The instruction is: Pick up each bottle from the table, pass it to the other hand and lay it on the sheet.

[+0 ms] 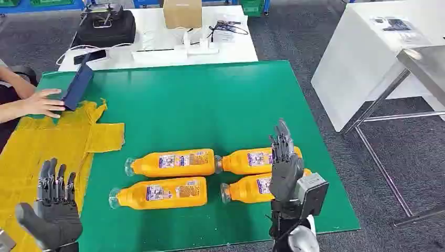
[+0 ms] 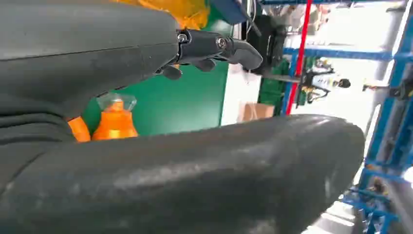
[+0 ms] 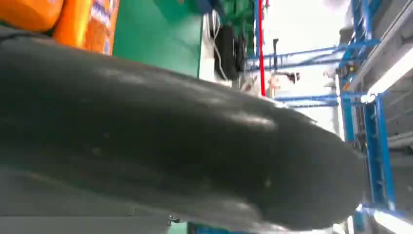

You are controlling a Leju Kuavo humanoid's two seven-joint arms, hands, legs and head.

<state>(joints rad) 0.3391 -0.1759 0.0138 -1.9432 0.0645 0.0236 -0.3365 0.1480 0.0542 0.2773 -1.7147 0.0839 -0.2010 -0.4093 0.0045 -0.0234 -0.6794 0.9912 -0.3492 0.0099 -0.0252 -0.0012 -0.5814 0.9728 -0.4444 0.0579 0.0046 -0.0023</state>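
Above the right-hand pair of bottles, the right hand [image 1: 283, 165] hangs with its fingers [image 1: 281, 137] straight, apart and pointing away from the robot, holding nothing. The left hand [image 1: 55, 212] is raised over the near edge of the yellow sheet [image 1: 31, 147], palm up-turned, fingers spread, also empty.

Four orange bottles lie on their sides on the green table [image 1: 210, 100] in two rows, clear caps toward the robot's left: the far left bottle [image 1: 170, 163], near left bottle [image 1: 160, 192], far right bottle [image 1: 252, 159] and near right bottle [image 1: 251, 187]. None is on the sheet, so I judge the task to be at its first pick — the reach, before any grasp. The next move calls for lowering the right hand and closing around one of the two bottles beneath it; they lie close together, so the neighbour may get nudged and roll.

A person's hand [image 1: 42, 102] rests at the sheet's far end, beside a dark blue case [image 1: 78, 84]. Beyond the green surface stands a white table [image 1: 157, 39] with a black bag [image 1: 107, 26], a cardboard box [image 1: 182, 13] and cables; grey floor and a steel frame lie to the right.
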